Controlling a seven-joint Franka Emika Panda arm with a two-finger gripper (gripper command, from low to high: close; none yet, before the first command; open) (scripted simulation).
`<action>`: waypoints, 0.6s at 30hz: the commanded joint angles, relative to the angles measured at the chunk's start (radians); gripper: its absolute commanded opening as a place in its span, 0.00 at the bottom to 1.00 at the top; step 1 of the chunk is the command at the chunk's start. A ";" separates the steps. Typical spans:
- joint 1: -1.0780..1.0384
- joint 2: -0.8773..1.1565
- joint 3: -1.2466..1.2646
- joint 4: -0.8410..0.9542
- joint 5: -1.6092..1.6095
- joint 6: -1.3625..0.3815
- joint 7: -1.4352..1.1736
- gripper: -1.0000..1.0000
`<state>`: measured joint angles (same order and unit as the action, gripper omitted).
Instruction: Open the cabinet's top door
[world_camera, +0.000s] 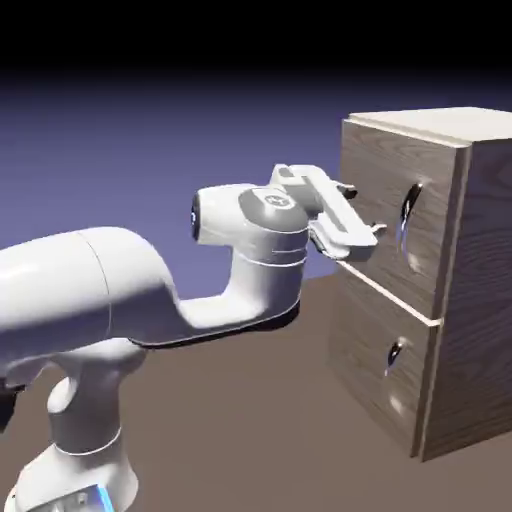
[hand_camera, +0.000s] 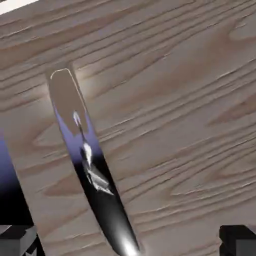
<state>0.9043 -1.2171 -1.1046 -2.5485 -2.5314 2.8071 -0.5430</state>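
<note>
Gripper (world_camera: 362, 210): white, two-fingered, jaws spread wide and holding nothing, carried level at the end of the white arm (world_camera: 120, 290) and aimed at the upper front of the cabinet (world_camera: 470, 300).

Cabinet: boxy grey-brown woodgrain body with a pale top, standing on the brown worktop (world_camera: 250, 420) at the exterior view's right. Only this view gives the whole body, both front panels and the arm.

Top door (world_camera: 385, 215): larger upper panel, shut flush with the cabinet front, facing the arm. The gripper sits just before it; whether the fingertips touch the wood cannot be told. In the hand view the door's woodgrain (hand_camera: 170, 100) fills almost the whole picture, a detail the exterior view lacks.

Lower panel (world_camera: 375, 365): shorter, beneath the top door, with a small metal handle (world_camera: 395, 355).

Top door's handle (world_camera: 409, 215): long, curved, silver-black, long axis upright in the exterior view, straight ahead of the gripper and apart from it. In the hand view the handle (hand_camera: 92, 170) runs tilted from upper left to bottom centre, between the two grey fingertips (hand_camera: 17, 240) at the lower corners, nearer the left one.
</note>
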 joint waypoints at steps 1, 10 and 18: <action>0.015 -0.011 -0.019 0.004 -0.044 -0.004 -0.022 0.50; 0.166 -0.055 -0.141 0.081 -0.275 -0.040 -0.132 0.50; 0.228 0.043 -0.152 0.149 -0.343 -0.057 0.000 0.00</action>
<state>1.1320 -1.1742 -1.2564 -2.4000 -2.8738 2.7493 -0.5428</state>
